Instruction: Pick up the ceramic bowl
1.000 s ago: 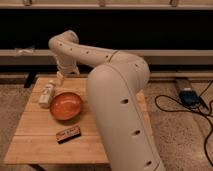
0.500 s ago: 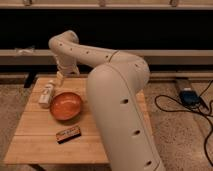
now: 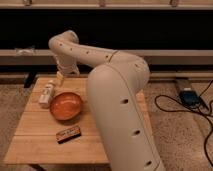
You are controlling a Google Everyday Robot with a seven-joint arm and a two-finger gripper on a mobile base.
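The ceramic bowl point(image 3: 66, 106) is wide, round, shallow and glossy orange-brown. It sits upright on the wooden table point(image 3: 35, 140), left of the middle. My white arm reaches from the lower right up and over to the table's far left. The gripper point(image 3: 61, 76) hangs at the arm's end above the table's far edge, behind and slightly left of the bowl, apart from it.
A white bottle point(image 3: 46, 93) lies just left of the bowl, near the gripper. A small dark brown bar point(image 3: 68, 134) with a label lies in front of the bowl. Black cables and a blue-grey box point(image 3: 189, 96) lie on the floor at right.
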